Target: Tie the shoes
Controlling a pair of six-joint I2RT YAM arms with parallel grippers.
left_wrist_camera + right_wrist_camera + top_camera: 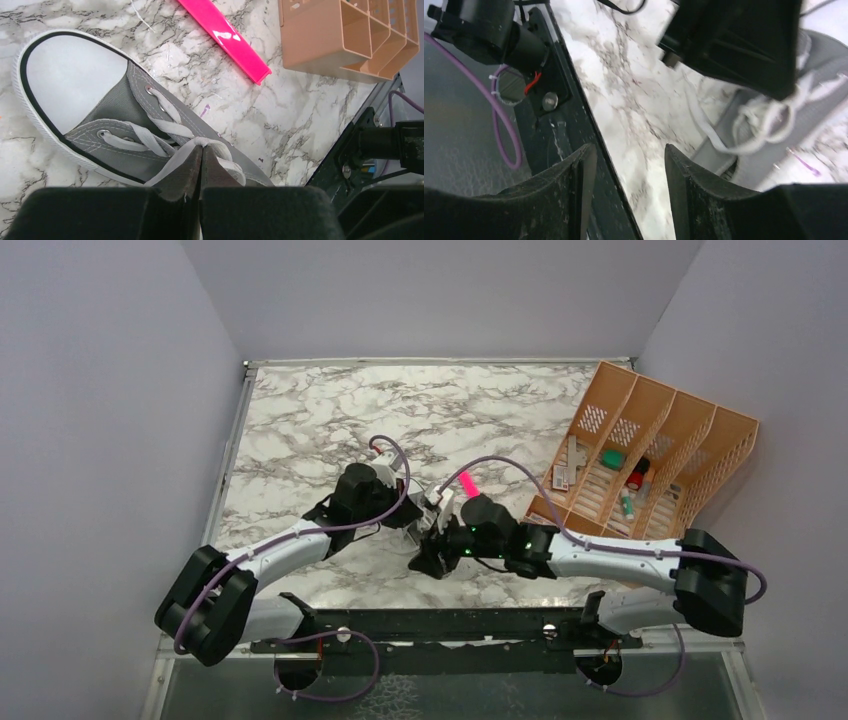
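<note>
The grey sneaker (112,112) with white toe cap lies on the marble table, toe to the upper left in the left wrist view. My left gripper (202,146) is shut on a white lace (172,159) over the shoe's tongue. In the top view the shoe (441,500) is mostly hidden under both grippers. My right gripper (629,165) is open and empty, near the table's front edge, beside the shoe (824,65) and its loose laces (764,127). In the top view the left gripper (408,516) and the right gripper (430,558) sit close together.
A pink bar (225,37) lies beyond the shoe, also in the top view (467,483). A tan divided organizer (650,455) with small items stands at the right. The black front rail (569,125) runs under the right gripper.
</note>
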